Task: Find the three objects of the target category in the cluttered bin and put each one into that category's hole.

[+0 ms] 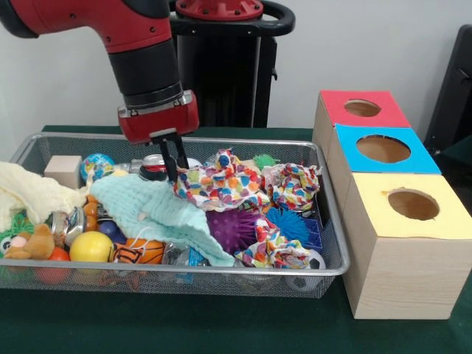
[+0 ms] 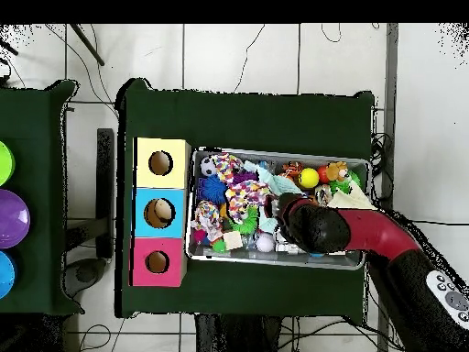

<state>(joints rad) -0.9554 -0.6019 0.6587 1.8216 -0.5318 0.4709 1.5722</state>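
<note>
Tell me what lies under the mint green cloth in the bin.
A clear bottle peeks from under the mint green cloth at its front edge, beside an orange striped ball. The rest beneath is covered.

Green table (image 1: 221,324) carries the bin (image 1: 184,274) and wooden boxes (image 1: 402,273).

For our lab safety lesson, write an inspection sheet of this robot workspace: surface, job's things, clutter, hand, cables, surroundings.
Surface: green table, bare in front of the bin.
Job's things: wire bin full; blue box hole open, between the red box and yellow box. A clear bottle with a blue label shows at the front wall; other bottles not made out.
Clutter: mint cloth, patterned cloth, purple spiky ball, yellow ball, wooden block.
Hand: hand at the top of the heap, holding the patterned cloth, fingers close together.
Cables: wires on the tiled floor.
Surroundings: second green table with coloured discs.
</note>
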